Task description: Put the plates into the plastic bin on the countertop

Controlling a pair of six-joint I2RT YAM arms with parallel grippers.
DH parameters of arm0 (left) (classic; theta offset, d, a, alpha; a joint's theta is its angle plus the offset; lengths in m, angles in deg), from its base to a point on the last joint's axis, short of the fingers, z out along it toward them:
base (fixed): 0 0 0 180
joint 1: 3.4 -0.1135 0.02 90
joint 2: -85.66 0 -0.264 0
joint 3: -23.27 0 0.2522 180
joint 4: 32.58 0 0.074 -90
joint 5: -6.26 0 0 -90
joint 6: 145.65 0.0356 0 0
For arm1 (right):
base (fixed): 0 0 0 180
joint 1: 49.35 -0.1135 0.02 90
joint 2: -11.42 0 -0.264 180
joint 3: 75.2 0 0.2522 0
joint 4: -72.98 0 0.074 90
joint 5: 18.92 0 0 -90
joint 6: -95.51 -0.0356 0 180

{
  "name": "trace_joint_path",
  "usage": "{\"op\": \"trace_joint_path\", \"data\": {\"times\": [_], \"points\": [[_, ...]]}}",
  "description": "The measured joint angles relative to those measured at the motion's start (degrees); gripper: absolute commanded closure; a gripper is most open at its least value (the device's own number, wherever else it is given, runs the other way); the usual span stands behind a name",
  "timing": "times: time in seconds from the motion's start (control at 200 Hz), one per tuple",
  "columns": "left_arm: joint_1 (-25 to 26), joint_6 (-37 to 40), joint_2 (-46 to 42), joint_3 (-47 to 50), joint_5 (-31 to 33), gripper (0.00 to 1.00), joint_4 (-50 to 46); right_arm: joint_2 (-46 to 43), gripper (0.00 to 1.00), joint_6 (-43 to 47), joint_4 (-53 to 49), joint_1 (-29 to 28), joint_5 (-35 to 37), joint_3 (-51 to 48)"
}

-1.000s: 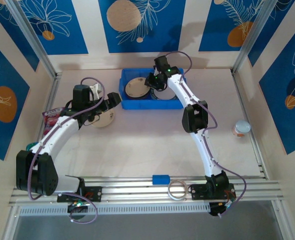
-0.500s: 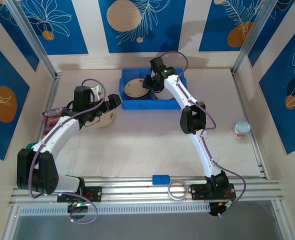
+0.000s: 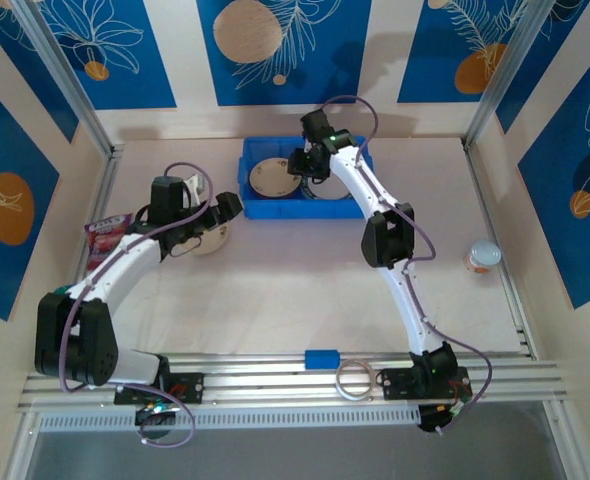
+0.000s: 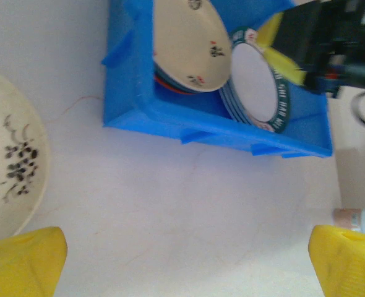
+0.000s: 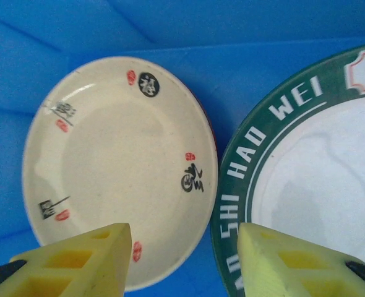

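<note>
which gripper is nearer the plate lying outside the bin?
Left. The left gripper hovers open right beside that plate; the right gripper is away over the blue bin.

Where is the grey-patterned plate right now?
The grey-patterned plate lies on the countertop in the top view, left of the plastic bin, partly under the left gripper.

Blue bin [image 3: 275, 211] sits at twelve o'clock on the tabletop [image 3: 295, 300]: cream plate [image 5: 117, 167] at its nine o'clock end, green-rimmed plate [image 5: 306, 185] at three. A grey-patterned plate [image 4: 9, 167] lies flat outside, seven o'clock.
</note>
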Motion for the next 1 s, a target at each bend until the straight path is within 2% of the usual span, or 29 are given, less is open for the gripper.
{"op": "trace_joint_path", "data": {"times": [0.18,0.44,0.585,0.805,1.001], "points": [[-0.33,-1.14,-1.42,2.64,4.76,0.00,-0.59,-10.29,0.51,2.34,0.28,-1.53,2.32,-6.62],[-1.42,-2.01,-1.60,5.14,8.55,0.00,-1.18,-24.92,0.50,5.35,4.98,-7.39,2.86,-20.90],[-2.84,-2.56,-1.62,5.14,11.30,0.02,-3.34,-26.10,0.51,6.45,6.23,-9.22,2.82,-23.80],[-5.53,-2.64,-2.91,5.11,17.75,0.08,-10.86,-26.10,0.54,6.51,7.23,-7.82,1.95,-27.06],[-7.50,-2.60,-3.74,5.14,20.20,0.15,-12.85,-26.10,0.56,6.27,8.13,-7.17,0.42,-27.10]]}}
